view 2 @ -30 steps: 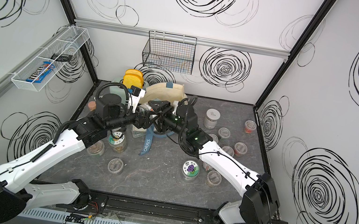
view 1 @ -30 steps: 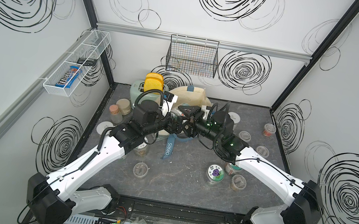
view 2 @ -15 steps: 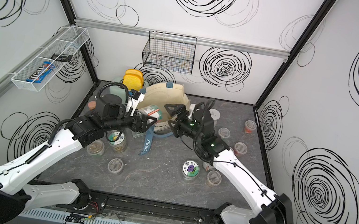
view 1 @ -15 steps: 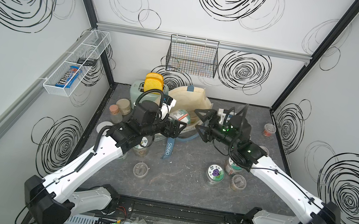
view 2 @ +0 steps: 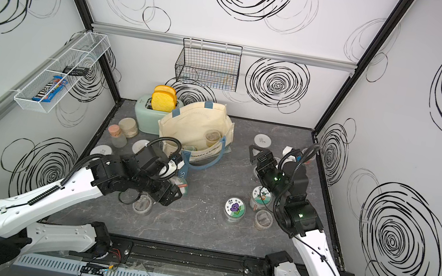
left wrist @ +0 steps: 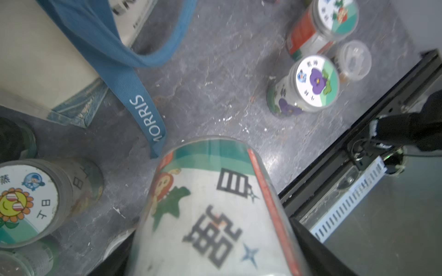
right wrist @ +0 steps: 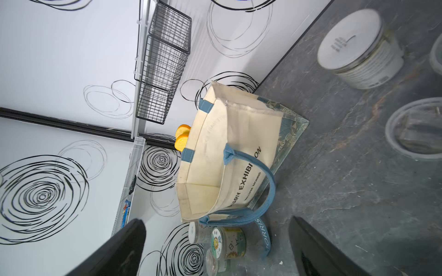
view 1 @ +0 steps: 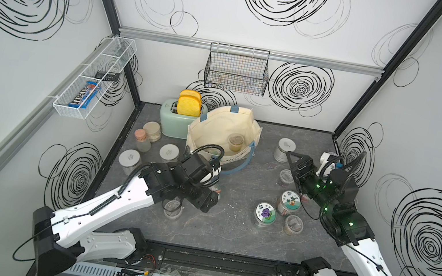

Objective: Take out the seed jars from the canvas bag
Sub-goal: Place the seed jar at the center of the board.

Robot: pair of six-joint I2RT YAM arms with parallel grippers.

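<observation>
Seed jars (left wrist: 208,181), one in left end effector (left wrist: 210,248), one canvas bag (view 1: 215,125)

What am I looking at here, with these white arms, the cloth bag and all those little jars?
These are two robot arms, left and right, each ending in a two-fingered gripper. Two pictures look down from overhead; the other two come from cameras on the wrists. On the grey table stand a cloth bag, a toaster and many small jars; one jar sits inside the bag. The left gripper holds a labelled jar between its fingers. The right gripper is open and empty, facing the bag.
</observation>
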